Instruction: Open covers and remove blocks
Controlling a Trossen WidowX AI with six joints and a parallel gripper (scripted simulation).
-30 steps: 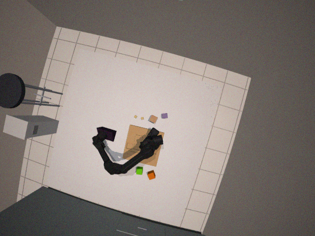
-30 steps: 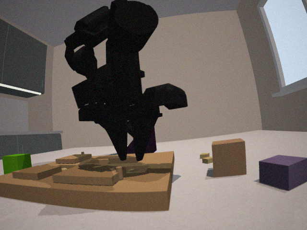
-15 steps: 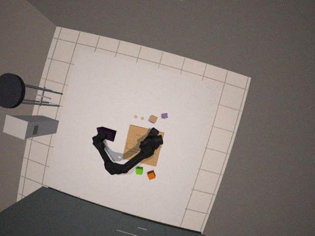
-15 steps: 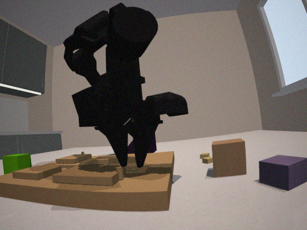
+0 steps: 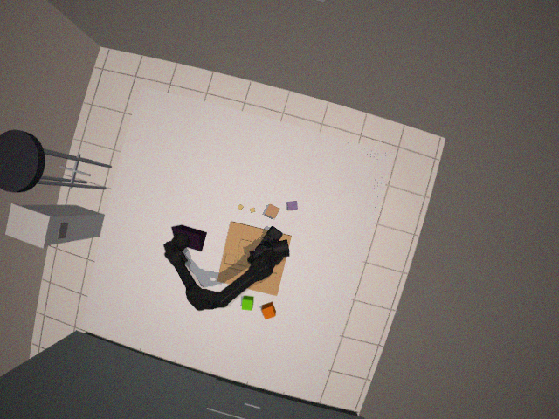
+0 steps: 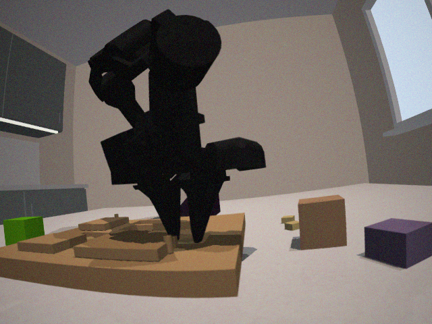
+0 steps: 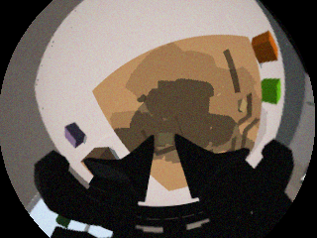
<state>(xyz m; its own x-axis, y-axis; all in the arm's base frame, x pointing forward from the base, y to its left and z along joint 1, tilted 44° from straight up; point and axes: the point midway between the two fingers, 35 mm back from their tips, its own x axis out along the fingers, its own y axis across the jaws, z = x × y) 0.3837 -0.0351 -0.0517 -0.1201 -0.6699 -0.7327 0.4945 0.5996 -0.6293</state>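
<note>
The wooden puzzle board (image 5: 270,289) (image 6: 139,281) (image 7: 110,101) lies under the arm. My gripper (image 6: 188,239) (image 7: 164,137) is partly open, its fingertips low at a recess near the board's right side in the exterior view, with nothing clearly held. A raised cover piece (image 6: 118,252) with an upright peg (image 6: 169,244) is beside the fingers. More raised pieces are at left (image 6: 43,245) and farther back (image 6: 100,223). Shadow and fingers hide the well's contents. A green block (image 5: 247,303) (image 6: 23,231) (image 7: 270,90) and an orange block (image 5: 268,311) (image 7: 265,47) rest off the board.
Across the board from them stand a tan block (image 5: 271,210) (image 6: 322,223) and a purple block (image 5: 292,205) (image 6: 385,240) (image 7: 75,135). Two small yellow pieces (image 5: 240,207) (image 6: 291,225) lie near the tan block. A dark purple box (image 5: 196,238) is by the arm's base.
</note>
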